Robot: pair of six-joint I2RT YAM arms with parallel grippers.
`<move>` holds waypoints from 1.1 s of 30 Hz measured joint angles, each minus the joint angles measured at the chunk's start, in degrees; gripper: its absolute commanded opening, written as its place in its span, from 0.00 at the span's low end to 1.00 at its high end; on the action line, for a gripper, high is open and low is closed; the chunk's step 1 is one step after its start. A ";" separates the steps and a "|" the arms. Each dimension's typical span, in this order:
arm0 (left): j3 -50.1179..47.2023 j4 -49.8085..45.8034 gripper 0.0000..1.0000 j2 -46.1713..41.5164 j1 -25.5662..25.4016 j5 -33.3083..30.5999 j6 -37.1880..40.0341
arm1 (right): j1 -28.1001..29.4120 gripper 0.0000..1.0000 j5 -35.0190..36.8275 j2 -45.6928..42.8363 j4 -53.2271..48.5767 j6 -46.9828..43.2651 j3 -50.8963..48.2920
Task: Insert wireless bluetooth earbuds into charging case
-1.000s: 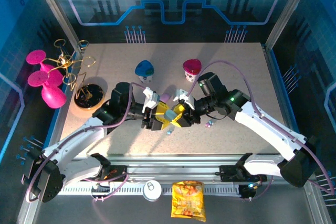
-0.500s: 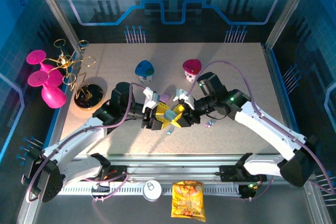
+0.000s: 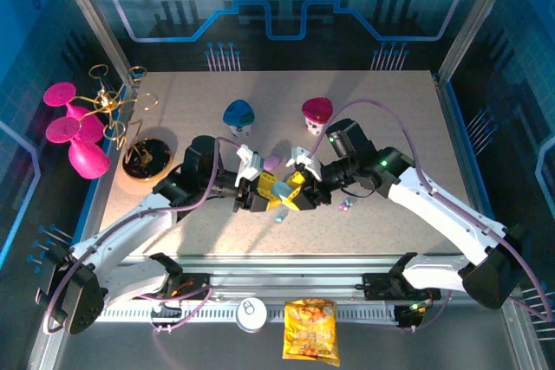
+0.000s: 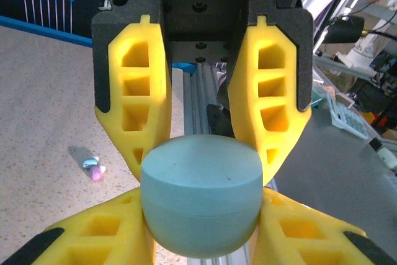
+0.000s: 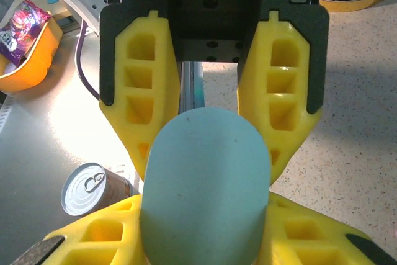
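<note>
Charging case [image 3: 279, 187], lid shut, is pinched from both sides by left pincer [image 3: 264, 192] and right pincer [image 3: 296, 192]. Earbuds [image 3: 345, 205] lie loose on the counter [image 3: 390, 110] right of the case, nearer the right arm; a small light-blue piece lies just on its base side.

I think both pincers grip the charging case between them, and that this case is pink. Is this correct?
Not quite. The case is pale blue-grey, not pink, as the left wrist view shows. The rest is correct: the left pincer and the right pincer both grip it between them.
</note>
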 measured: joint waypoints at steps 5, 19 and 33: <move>0.00 0.81 0.28 -0.04 0.00 -0.22 -0.28 | 0.00 0.50 0.83 -0.15 0.68 0.87 -0.02; -0.11 6.78 0.26 -1.86 0.04 -3.89 -1.53 | -2.38 0.69 4.22 -4.87 11.04 8.11 -4.33; -0.87 8.87 0.26 -1.31 0.04 -4.13 -1.51 | -5.09 0.75 4.28 -8.04 14.27 9.99 -6.97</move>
